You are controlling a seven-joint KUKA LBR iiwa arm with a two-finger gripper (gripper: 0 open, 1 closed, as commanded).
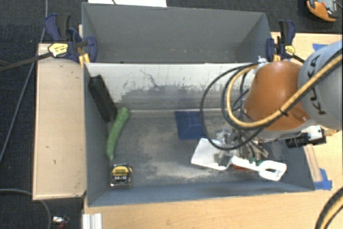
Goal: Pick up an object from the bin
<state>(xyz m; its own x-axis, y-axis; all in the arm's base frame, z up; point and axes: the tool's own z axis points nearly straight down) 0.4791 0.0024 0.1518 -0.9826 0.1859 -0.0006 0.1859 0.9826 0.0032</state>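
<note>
Whether the jaws are released or clenched cannot be told. They are set low at the near right of the bin (pixel 171 35), over one white flat packet (pixel 205 156) and one white-and-red tool (pixel 266 169). One blue block (pixel 188 125) is seen just behind. One green tube (pixel 116 128), one black bar (pixel 102 98) and one yellow tape measure (pixel 121 174) are laid at the left.
</note>
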